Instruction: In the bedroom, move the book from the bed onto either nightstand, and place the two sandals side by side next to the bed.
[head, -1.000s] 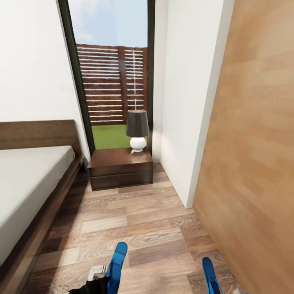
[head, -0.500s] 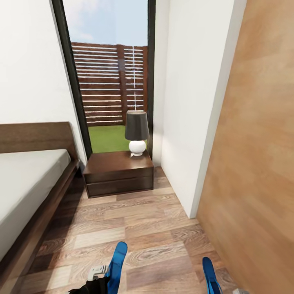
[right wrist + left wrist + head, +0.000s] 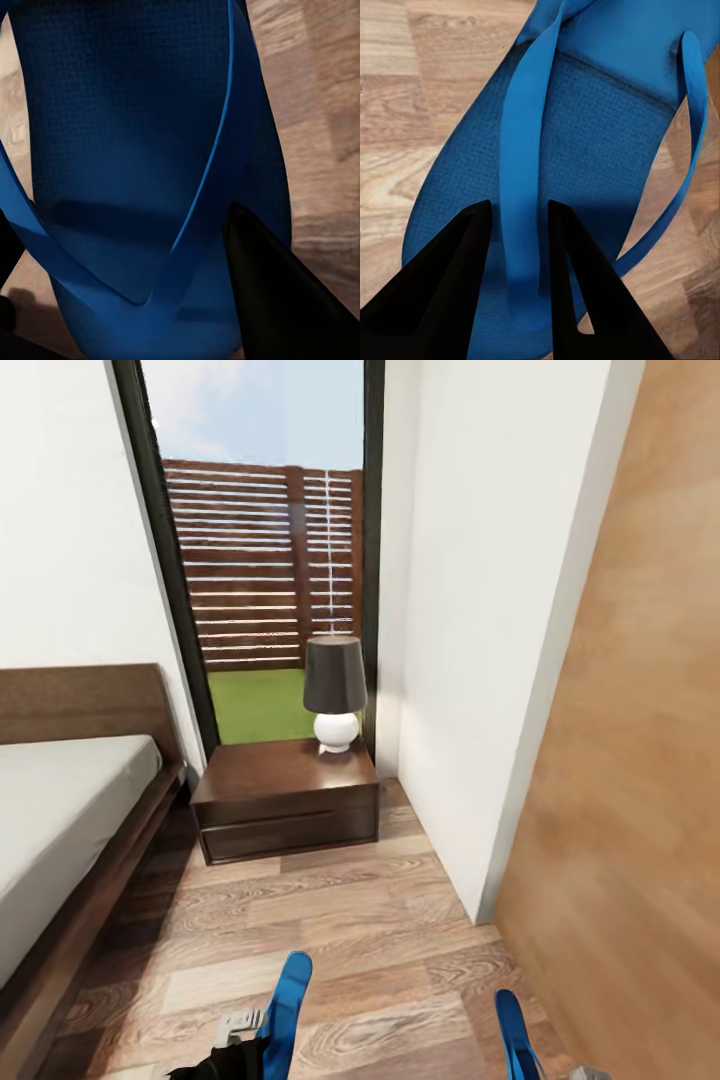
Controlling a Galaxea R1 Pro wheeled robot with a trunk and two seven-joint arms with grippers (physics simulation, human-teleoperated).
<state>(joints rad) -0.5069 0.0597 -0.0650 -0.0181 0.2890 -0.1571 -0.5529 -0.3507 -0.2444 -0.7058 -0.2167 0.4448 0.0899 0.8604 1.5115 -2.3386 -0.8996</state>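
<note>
Left gripper clamped on one blue sandal's strap, right gripper's grip unclear against the other sandal, nightstand ahead, bed ahead-left, no readable writing

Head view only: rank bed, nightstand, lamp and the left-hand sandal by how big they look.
1. bed, largest though cut off by the frame edge.
2. nightstand.
3. lamp and left-hand sandal: they look alike. The sandal is much nearer the camera and partly cropped, so no ranking between them.
</note>
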